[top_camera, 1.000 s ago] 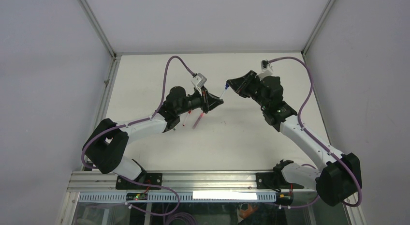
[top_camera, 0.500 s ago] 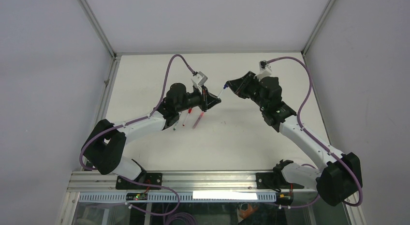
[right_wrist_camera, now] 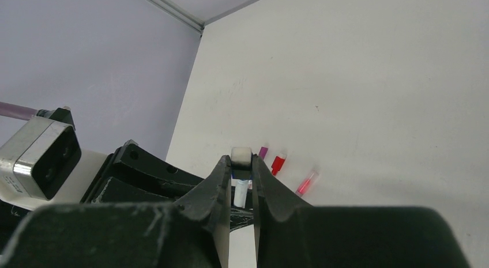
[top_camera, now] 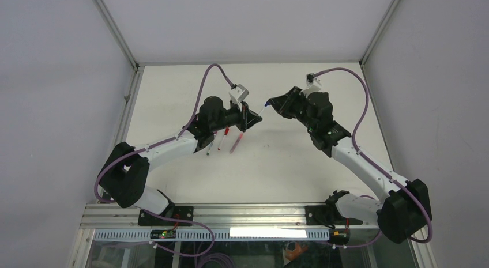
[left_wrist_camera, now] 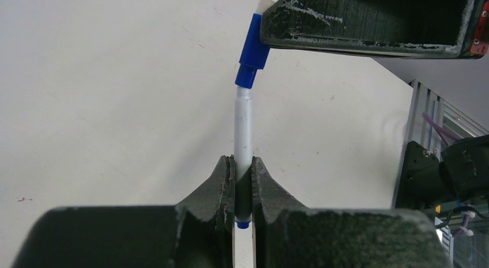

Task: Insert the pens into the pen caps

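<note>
The left tool is closed almost fully, its jaws pinching the lower part of a pen. The white barrel stands straight out past the tips, and a bit of blue end shows behind them. Just ahead of that barrel, the pen's narrow white neck meets the mouth of a blue cap. The cap hangs from the right tool, which is likewise closed tight on it, with a white stub showing above the jaws. From the left wrist view the cap sits slightly tilted against the line of the barrel. The tip seems to be at or just inside the opening, but how deep it goes cannot be told.

Over the last second both arms have drifted a little toward the left arm's side. The gap between the two tools is about the same, so about as much of the barrel shows between them in the overhead view. This suggests the push-together is not finished. The two tools likely need to close along the barrel's line, with the small tilt taken out so the cap does not jam or slip.

Farther out, below and behind the left tool, several loose pens lie side by side on the white surface. They have red, pink and darker ends, and whether they carry caps is too small to tell.
</note>
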